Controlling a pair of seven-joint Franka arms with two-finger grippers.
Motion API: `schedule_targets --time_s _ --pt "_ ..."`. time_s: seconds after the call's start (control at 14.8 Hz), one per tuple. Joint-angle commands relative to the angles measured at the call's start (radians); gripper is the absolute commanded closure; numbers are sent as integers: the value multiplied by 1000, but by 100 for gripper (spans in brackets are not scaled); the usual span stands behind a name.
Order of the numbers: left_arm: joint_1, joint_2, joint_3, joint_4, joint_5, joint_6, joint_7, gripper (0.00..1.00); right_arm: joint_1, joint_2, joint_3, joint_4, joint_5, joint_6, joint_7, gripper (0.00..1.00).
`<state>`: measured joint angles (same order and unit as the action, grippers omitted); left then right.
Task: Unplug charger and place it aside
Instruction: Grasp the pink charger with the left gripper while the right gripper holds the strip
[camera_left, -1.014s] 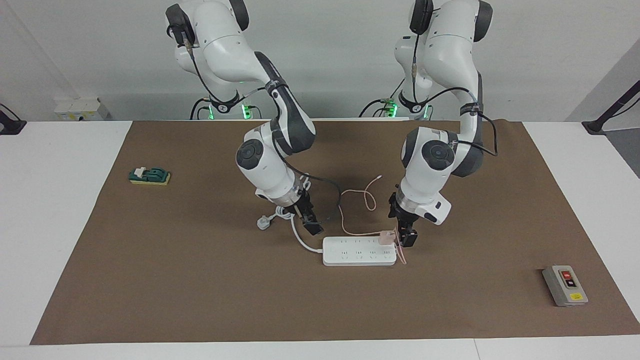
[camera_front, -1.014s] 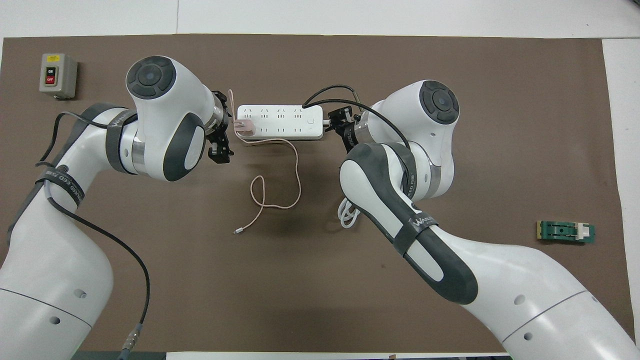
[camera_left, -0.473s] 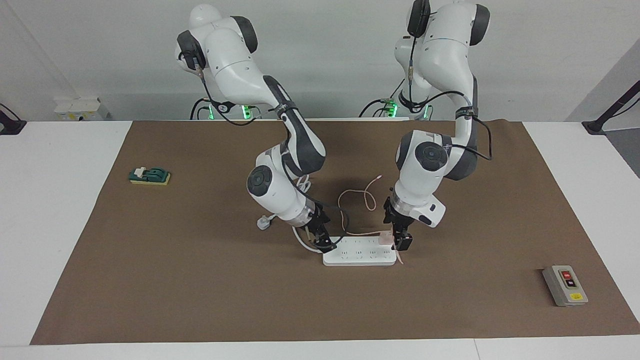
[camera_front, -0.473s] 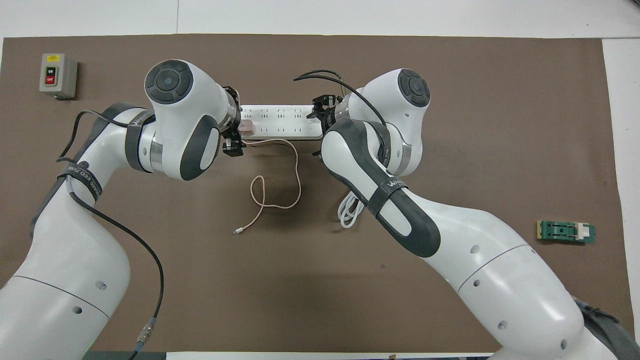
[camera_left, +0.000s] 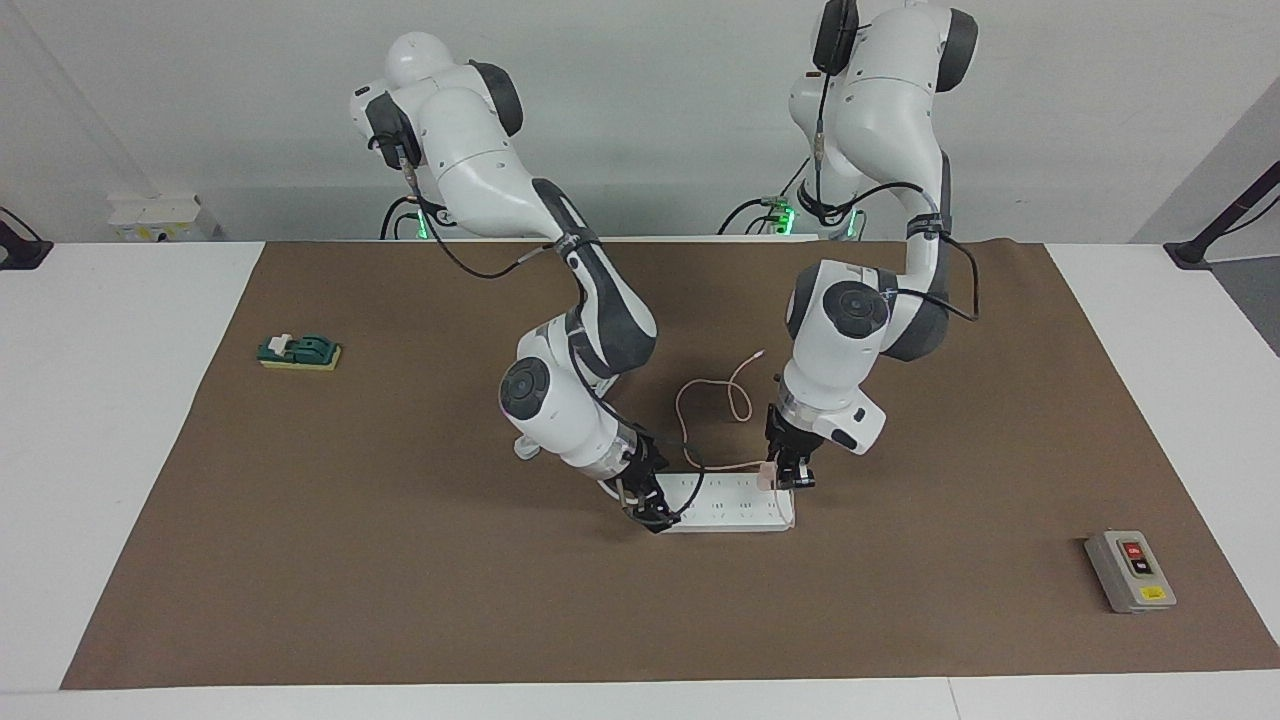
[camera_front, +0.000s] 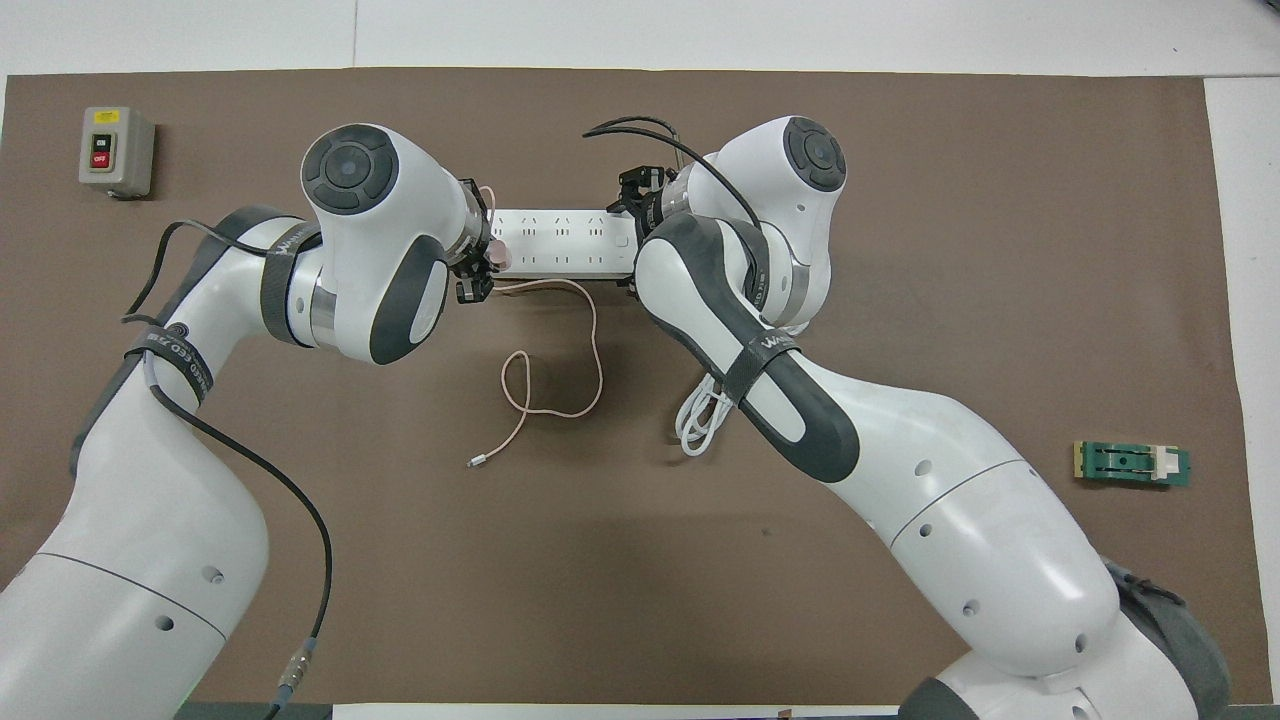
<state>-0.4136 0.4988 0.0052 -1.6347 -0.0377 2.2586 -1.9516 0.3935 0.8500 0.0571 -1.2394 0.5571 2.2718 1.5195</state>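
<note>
The pale-pink charger (camera_left: 766, 477) is plugged into the white power strip (camera_left: 730, 507) at the end toward the left arm. In the overhead view the charger (camera_front: 494, 256) shows at that same end of the strip (camera_front: 565, 243). Its thin pink cable (camera_front: 560, 390) loops toward the robots and ends in a small connector (camera_front: 477, 462). My left gripper (camera_left: 790, 478) is down at the charger, right against it. My right gripper (camera_left: 648, 508) is down on the strip's other end, where the thick white cord leaves.
The strip's white cord (camera_front: 700, 420) lies coiled nearer to the robots, partly under the right arm. A grey switch box (camera_left: 1130, 570) sits toward the left arm's end. A green block on a yellow pad (camera_left: 300, 352) sits toward the right arm's end.
Both grippers have moved in on the strip: the left one onto the charger, the right one onto the cord end. The strip and the cable have stayed put.
</note>
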Motion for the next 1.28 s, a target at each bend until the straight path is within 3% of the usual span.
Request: schedule_targets --time_s 0.0,0.27,0.34,0.47,0.54,0.88,1.22 --pt "-17 15 16 3 21 36 -16 100 1 52 -8 74 -36 -35 19 0" --pt "-17 15 16 -5 25 45 -13 100 -4 64 -6 72 -62 -17 16 0" --pt "-17 15 15 -5 27 44 -10 100 1 66 -6 69 -62 -9 16 6" --pt "-16 15 15 -5 28 44 -9 100 2 66 -6 64 -56 3 16 48" --pt "-16 15 15 -5 28 45 -7 100 2 64 -5 63 -54 3 16 58" --pt "-10 12 18 10 30 15 14 100 1 64 -6 63 -56 5 16 60" --pt "22 -26 19 110 36 -161 80 100 1 64 -6 63 -56 5 16 60"
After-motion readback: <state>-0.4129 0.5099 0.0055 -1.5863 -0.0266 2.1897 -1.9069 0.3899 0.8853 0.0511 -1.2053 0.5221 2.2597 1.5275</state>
